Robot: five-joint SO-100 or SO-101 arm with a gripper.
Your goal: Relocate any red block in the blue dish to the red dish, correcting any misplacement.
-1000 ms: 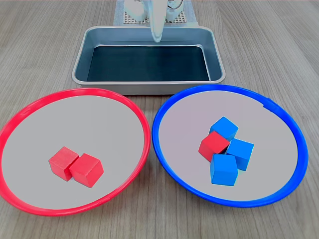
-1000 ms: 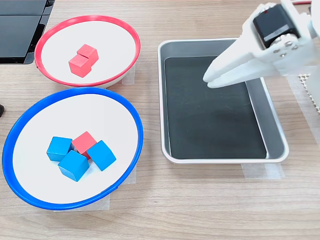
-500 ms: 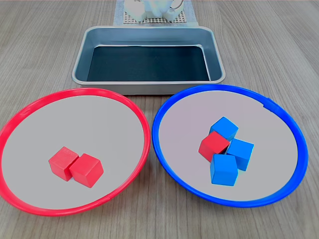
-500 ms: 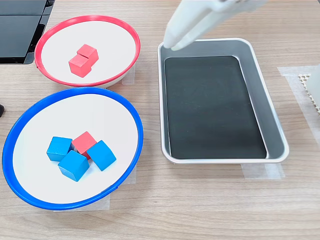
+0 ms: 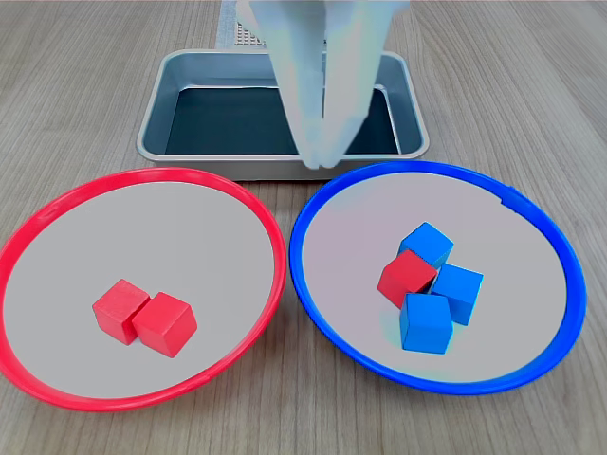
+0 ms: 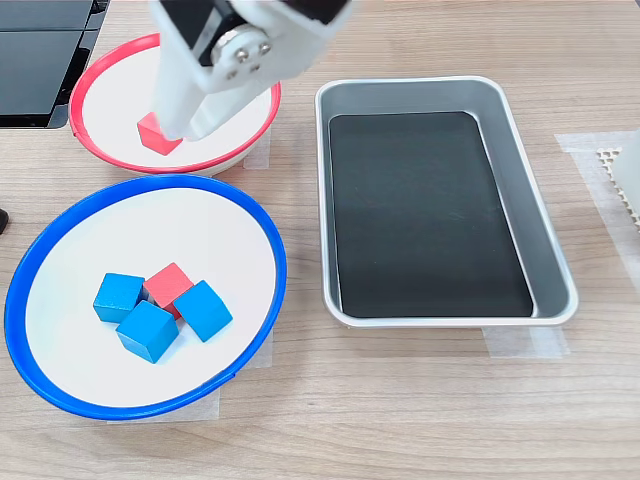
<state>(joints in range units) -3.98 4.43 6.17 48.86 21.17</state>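
Observation:
One red block [image 5: 408, 277] [image 6: 168, 284] lies in the blue dish [image 5: 351, 246] [image 6: 170, 225], wedged among three blue cubes [image 5: 426, 243] [image 6: 148, 330]. The red dish [image 5: 142, 227] [image 6: 105, 100] holds two red cubes [image 5: 121, 310] side by side. In the second exterior view the arm covers one of them. My white gripper [image 5: 322, 159] [image 6: 178, 130] hangs in the air, blurred, fingers together and holding nothing. In the first exterior view its tip is above the blue dish's far rim. In the second exterior view it appears over the red dish.
A rectangular metal tray [image 5: 150, 133] [image 6: 450, 320] with a dark floor stands behind the dishes. A black object [image 6: 40, 60] lies at the second exterior view's top left, and a perforated white mat [image 6: 620, 180] at the second exterior view's right edge.
The gripper has swung from above the metal tray, across it and toward the two dishes. No block has moved.

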